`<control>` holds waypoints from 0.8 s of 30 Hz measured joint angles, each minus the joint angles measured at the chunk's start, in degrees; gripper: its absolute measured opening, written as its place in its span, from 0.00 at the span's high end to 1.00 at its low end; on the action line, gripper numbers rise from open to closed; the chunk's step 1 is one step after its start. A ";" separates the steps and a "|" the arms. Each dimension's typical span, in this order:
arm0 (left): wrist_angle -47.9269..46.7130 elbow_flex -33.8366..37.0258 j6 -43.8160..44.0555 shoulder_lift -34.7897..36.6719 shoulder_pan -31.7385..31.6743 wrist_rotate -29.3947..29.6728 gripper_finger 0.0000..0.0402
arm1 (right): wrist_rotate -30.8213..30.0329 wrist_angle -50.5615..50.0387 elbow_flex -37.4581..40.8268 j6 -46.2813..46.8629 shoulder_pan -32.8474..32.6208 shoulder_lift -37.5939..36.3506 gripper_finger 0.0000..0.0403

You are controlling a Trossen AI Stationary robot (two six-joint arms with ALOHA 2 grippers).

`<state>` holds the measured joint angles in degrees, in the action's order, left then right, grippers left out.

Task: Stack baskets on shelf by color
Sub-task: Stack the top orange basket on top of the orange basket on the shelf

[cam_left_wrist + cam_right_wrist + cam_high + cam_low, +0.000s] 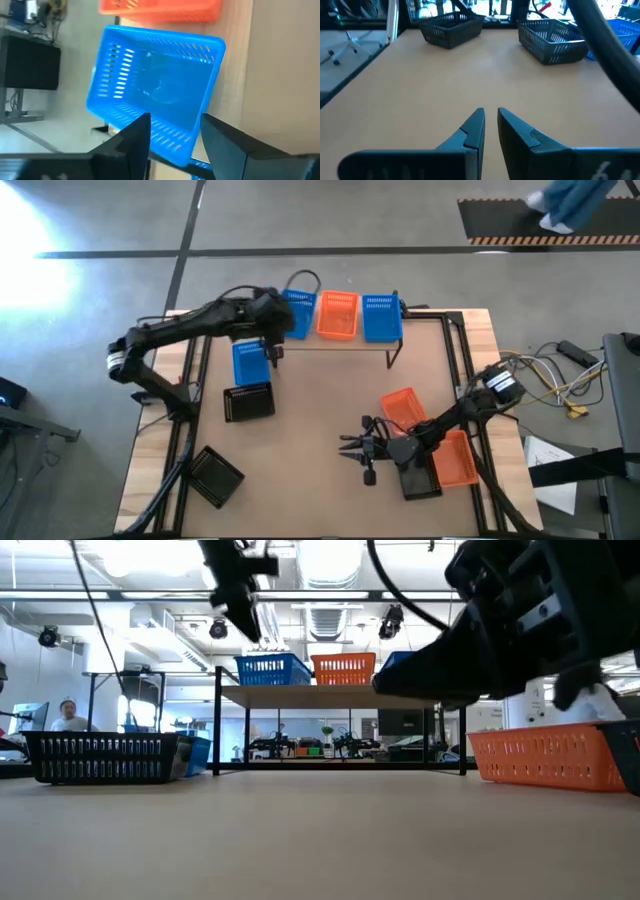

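The shelf stands at the table's far edge and carries a blue basket on its left end, an orange basket in the middle and a second blue basket on the right, each resting on its bottom. My left gripper hangs open just above and near-left of the left blue basket, its fingers apart on either side of the basket's near rim without visible touch. My right gripper hovers low over the table's near middle, fingers almost together with nothing between them.
A third blue basket and a black basket lie on the table near-left of the shelf, and another black one sits by the near left corner. Two orange baskets and a black basket crowd the right arm.
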<state>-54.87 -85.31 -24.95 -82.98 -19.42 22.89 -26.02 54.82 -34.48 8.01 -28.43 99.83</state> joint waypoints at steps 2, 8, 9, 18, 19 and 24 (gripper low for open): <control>-0.18 1.82 2.59 3.34 0.78 -1.44 0.61 | 1.16 -4.55 0.00 0.46 -0.17 -2.85 0.89; 5.04 13.28 10.59 14.54 7.50 -3.01 0.61 | 9.92 -14.70 -0.09 8.91 0.33 -10.81 0.89; 7.40 16.40 11.78 16.47 9.26 -3.08 0.61 | 11.31 -16.06 -0.23 8.33 0.34 -12.35 0.89; 46.67 46.97 18.71 25.81 27.72 -3.25 0.61 | 5.58 -55.49 -9.53 12.66 -4.53 -25.92 0.89; 52.62 49.93 18.69 25.58 29.62 -3.25 0.61 | 3.51 -60.98 -11.30 14.34 -5.59 -26.66 0.89; 81.27 59.37 18.73 19.24 36.33 -3.09 0.61 | -1.61 -94.31 -20.89 29.32 -9.20 -27.69 0.89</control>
<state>26.40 -25.94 -6.22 -63.74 16.92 19.80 -27.62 -39.49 -55.37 37.33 -37.63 72.14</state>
